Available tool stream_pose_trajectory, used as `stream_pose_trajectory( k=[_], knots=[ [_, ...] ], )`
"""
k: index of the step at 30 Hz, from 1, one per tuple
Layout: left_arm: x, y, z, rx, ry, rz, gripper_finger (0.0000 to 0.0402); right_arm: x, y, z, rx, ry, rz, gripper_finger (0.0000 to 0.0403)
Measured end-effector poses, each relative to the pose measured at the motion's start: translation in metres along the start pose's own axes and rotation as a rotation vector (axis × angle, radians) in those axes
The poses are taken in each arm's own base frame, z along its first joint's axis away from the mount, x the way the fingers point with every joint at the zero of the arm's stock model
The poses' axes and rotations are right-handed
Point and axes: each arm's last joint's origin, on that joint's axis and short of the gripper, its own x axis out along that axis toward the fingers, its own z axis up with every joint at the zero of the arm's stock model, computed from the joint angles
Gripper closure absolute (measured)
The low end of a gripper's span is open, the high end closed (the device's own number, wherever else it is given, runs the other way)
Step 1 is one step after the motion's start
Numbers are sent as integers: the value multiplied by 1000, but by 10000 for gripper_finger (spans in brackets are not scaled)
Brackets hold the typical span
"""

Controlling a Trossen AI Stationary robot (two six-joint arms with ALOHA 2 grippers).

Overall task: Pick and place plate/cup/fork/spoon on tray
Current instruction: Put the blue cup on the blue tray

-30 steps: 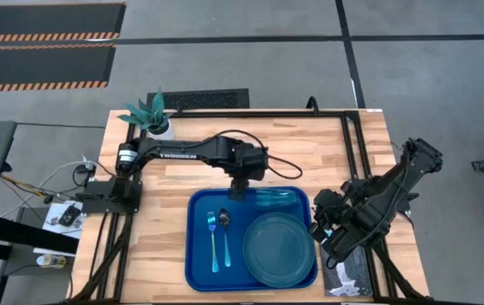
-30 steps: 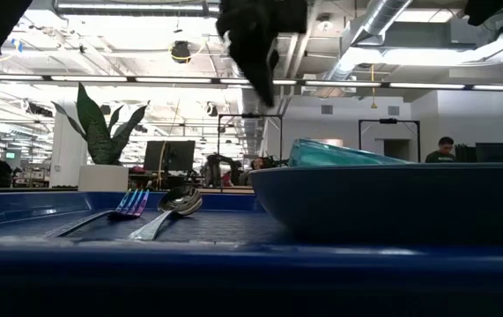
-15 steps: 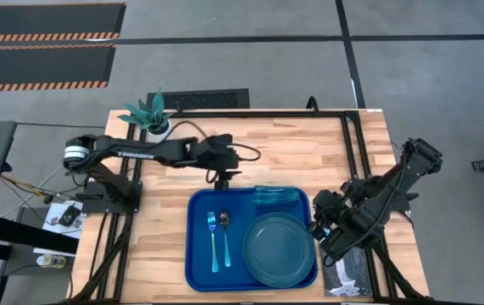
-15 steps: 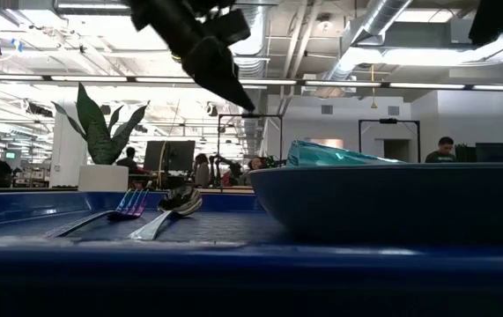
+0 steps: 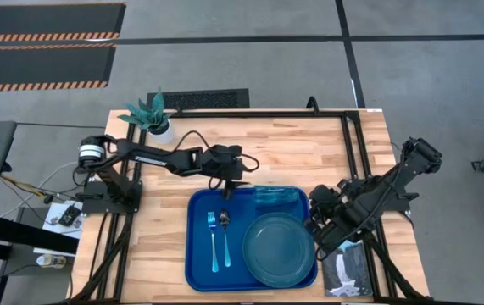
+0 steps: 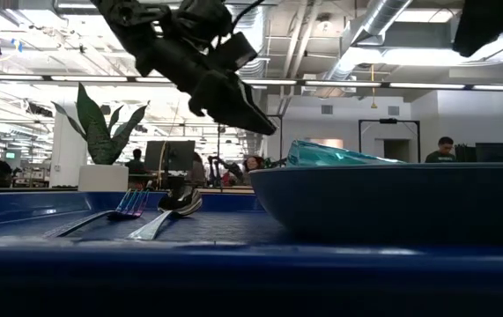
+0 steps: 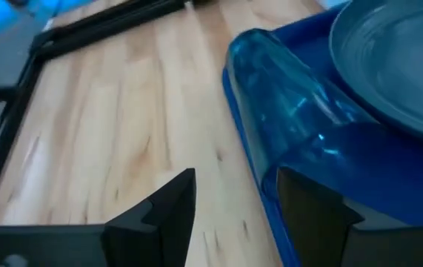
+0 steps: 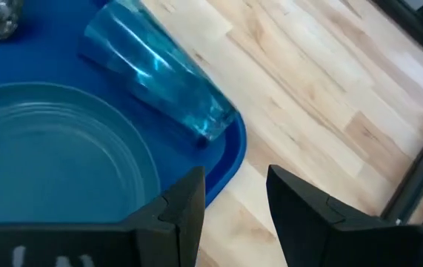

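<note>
High view: large bright blue rectangular plastic tray (image 5: 197, 254) loaded with round teal-blue plate (image 5: 279, 248), light-blue-handled fork (image 5: 213, 242) and spoon (image 5: 225, 233); translucent teal tumbler (image 5: 273, 198) lying on its side along the tray's far rim. Left gripper (image 5: 227, 183) over the tray's far edge, fingers apart, empty. Right gripper (image 5: 319, 227) beside the tray's right rim, fingers likewise apart. Likely hazard: toppled cup rolling against the plate if nudged.

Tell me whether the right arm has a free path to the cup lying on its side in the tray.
Probably yes. The right end effector sits open beside the tray, and the cup lies along the far rim near that corner, with nothing between. The left end effector hovers toward the cup's other end.
</note>
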Motion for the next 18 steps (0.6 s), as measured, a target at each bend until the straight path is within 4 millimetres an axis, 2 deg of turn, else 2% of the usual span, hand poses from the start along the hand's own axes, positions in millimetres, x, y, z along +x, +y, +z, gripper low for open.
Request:
stream_pose_trajectory(
  k=[9,11,18],
  knots=[
    [11,-6,-5,5,-18,-101,224,-2,2,-4,-14,11,21,234],
    [18,-6,-3,15,-66,-103,224,-2,2,-4,-14,12,21,234],
    [27,-8,-9,8,-63,-97,224,-3,2,-4,-12,18,29,234]
  ],
)
